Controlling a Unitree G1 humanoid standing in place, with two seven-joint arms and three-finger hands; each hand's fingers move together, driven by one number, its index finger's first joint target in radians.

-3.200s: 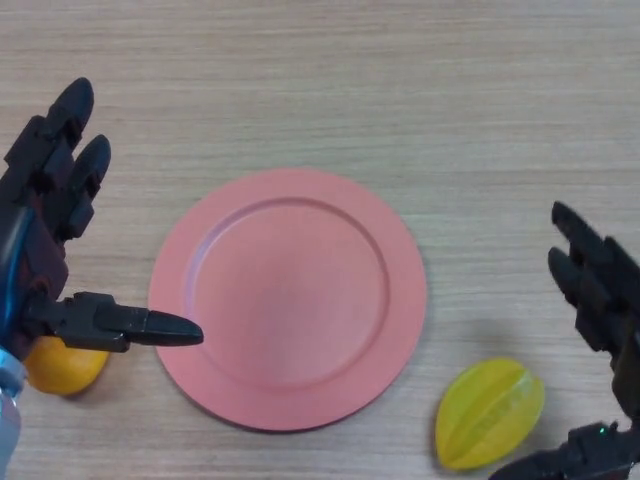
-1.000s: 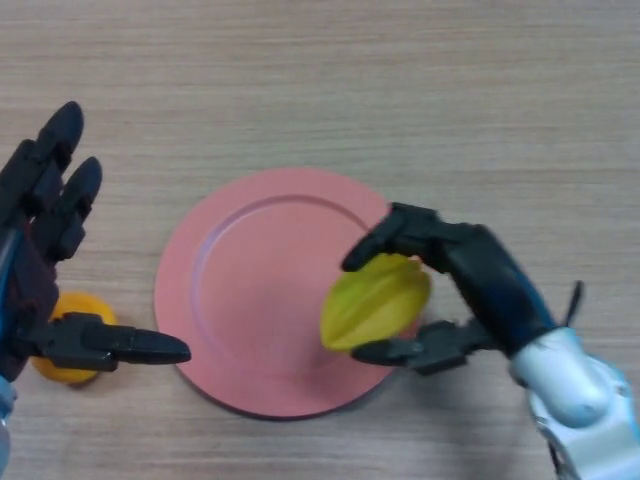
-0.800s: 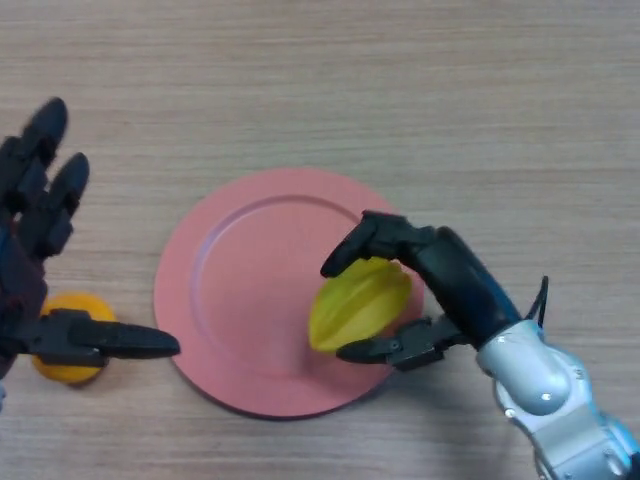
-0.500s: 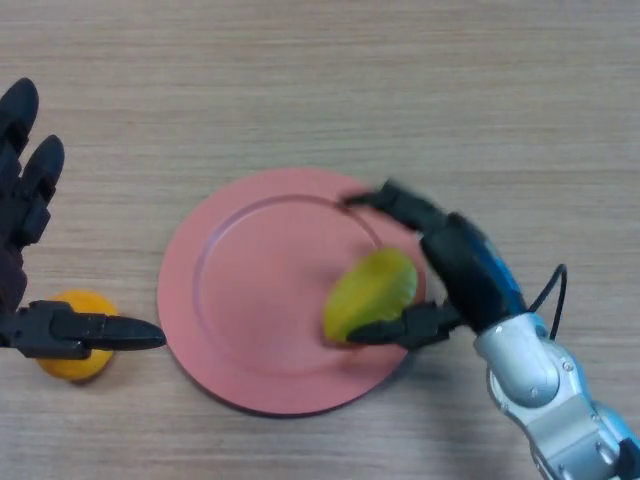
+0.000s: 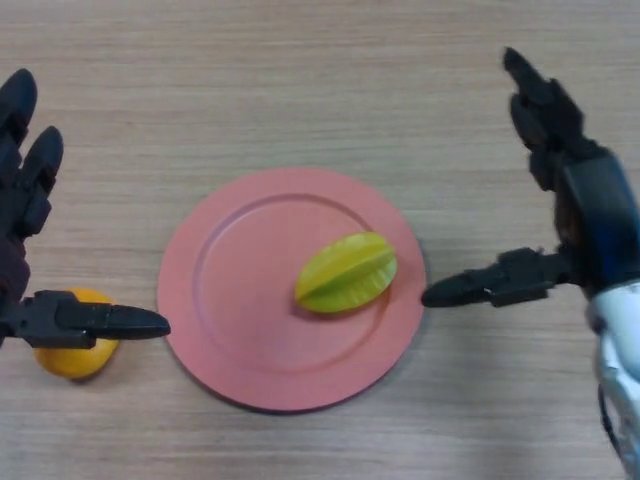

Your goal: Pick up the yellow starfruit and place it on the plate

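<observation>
The yellow starfruit (image 5: pixel 346 272) lies on the pink plate (image 5: pixel 230 300), right of the plate's middle, with no hand touching it. My right hand (image 5: pixel 580 215) is open to the right of the plate, its fingers straight and its thumb pointing at the plate's right rim. My left hand (image 5: pixel 25 210) is open at the left edge of the view, its thumb reaching toward the plate's left rim.
An orange fruit (image 5: pixel 72 350) lies on the wooden table (image 5: pixel 300 80) left of the plate, partly under my left thumb.
My right hand carried the starfruit over the plate, let it go there, then opened and drew back to the right. The starfruit now rests on the plate. The left hand barely moved.
</observation>
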